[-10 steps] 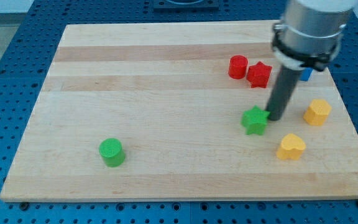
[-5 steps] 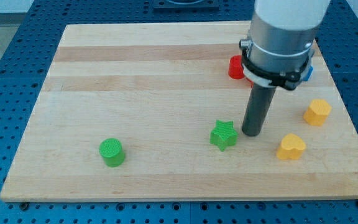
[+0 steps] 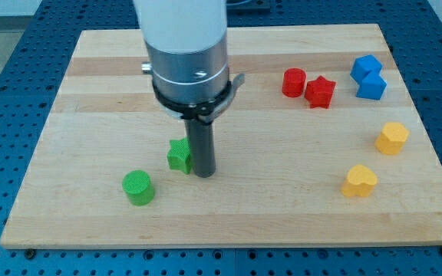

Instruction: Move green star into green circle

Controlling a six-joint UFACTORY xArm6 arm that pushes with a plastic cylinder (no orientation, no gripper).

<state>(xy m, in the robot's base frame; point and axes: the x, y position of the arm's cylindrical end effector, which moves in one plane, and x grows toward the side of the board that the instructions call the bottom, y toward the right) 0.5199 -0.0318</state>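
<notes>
My tip [image 3: 204, 174], a bare rod tool with nothing to grip, presses the green star's [image 3: 179, 155] right side; I judge a gentle push down-left meets the nearby green circle [image 3: 138, 188].

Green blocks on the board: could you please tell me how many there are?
2. The green star sits left of centre, touching my tip on its left; the green circle lies nearer the view's bottom left. The arm could hide others.

Bright even overhead light, soft faint shadows beside the blocks, no glare, sharp focus throughout
</notes>
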